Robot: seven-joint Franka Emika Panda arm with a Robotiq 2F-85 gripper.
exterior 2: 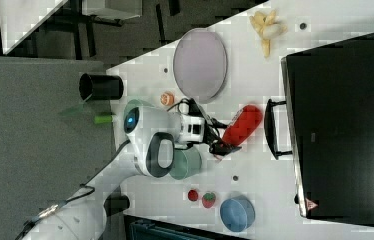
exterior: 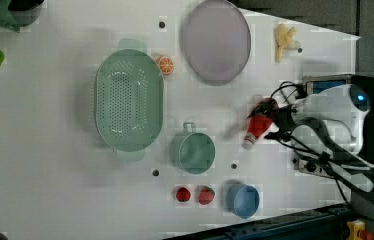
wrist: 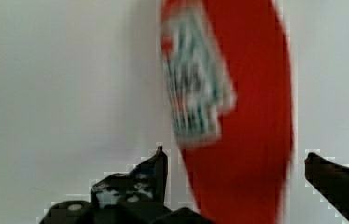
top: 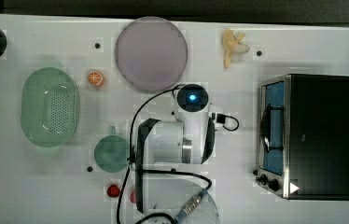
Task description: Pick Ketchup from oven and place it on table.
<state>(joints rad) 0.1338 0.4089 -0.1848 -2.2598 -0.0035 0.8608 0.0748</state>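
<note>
1. Ketchup: red bottle with white label, out of the oven; lying on the table in front of the oven handle, seemingly flat on its side, though the wrist view is blurred
2. Gripper: fingers spread wide, one on each side of the bottle with a gap showing at either side; not clamping it
3. Oven: door appears shut in the top view; nothing visible inside
4. Other stock: green colander, teal cup, blue bowl, strawberries, grey plate, banana
5. Progress: placement looks done, bottle released; only withdrawal of the arm remains
</note>
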